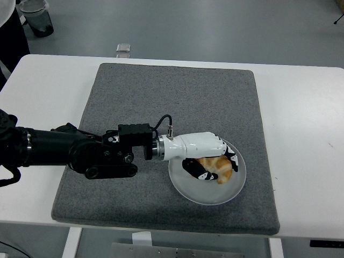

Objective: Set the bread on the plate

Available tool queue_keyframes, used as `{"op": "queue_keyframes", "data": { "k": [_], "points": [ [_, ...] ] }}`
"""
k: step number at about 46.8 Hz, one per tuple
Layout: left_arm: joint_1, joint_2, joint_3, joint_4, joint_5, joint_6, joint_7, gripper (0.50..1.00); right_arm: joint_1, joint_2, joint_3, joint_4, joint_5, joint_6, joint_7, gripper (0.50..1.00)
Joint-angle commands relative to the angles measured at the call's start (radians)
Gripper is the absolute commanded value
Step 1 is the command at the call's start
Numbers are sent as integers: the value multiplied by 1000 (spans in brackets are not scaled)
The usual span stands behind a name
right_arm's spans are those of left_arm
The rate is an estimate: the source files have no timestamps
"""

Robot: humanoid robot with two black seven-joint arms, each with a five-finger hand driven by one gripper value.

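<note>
A golden-brown piece of bread (218,169) lies over the white plate (206,192), which sits at the front right of the grey mat. My left hand (212,159), white with black finger pads, reaches in from the left over the plate. Its fingers are curled around the bread, thumb beneath and fingers above. Whether the bread rests on the plate or hangs just over it I cannot tell. The right arm does not show.
The grey mat (177,102) covers the middle of the white table (306,134). A dark cup (37,19) and a small object (123,49) sit on the floor beyond the table's far edge.
</note>
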Motion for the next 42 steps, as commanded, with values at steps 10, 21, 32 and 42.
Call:
{"op": "queue_keyframes", "data": {
  "k": [10,21,32,42],
  "points": [
    [0,15,-1,-8,-3,13,1,945,0,0,-1,0,0,0,0,932],
    [-3,25,-6,-11,-8,13,0,988,0,0,-1,0,0,0,0,930],
    [-11,61,-105,-14,-28,-17,3,990,0,0,-1,0,0,0,0,930],
    [-14,107,-245,-43,-187,-161,5,990,0,0,-3,0,0,0,0,930]
  ]
}}
